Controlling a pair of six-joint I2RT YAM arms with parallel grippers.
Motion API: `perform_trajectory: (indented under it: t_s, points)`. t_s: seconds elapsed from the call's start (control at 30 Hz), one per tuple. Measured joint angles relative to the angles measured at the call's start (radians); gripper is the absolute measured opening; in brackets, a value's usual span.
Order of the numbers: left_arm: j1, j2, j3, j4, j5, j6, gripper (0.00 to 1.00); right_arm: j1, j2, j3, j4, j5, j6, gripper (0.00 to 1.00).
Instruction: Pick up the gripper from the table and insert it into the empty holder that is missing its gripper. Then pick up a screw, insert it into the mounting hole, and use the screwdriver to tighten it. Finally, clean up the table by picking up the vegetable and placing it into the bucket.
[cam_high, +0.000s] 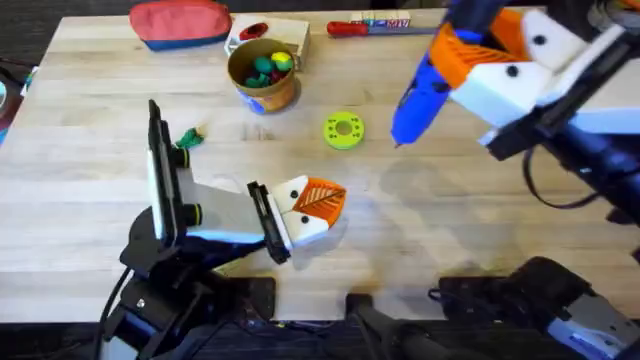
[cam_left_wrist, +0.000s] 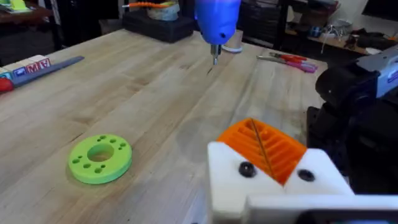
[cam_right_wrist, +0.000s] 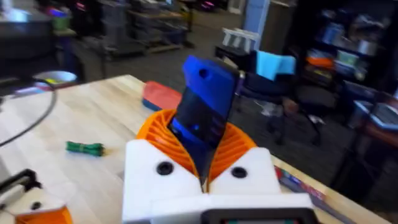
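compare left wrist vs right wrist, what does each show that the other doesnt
Left wrist alone: the green disc on the table, the screwdriver's bit hanging above the wood, and the left gripper with its orange pads pressed together.
Right wrist alone: the vegetable lying on the table, and the right gripper clamped on the screwdriver's body.
Both: the blue screwdriver and the wooden table.

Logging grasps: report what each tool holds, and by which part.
The right tool clamps the blue screwdriver around its body, tip pointing down above the table. The left tool is shut with nothing between its pads.
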Motion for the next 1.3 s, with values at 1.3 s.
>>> perform_trajectory:
  t_s: [1.3]
  points:
    - [0.0, 0.0, 0.0, 0.0, 0.0, 0.0, 0.01, 0.43, 0.377, -0.006, 0.548, -0.087, 0.023, 0.006]
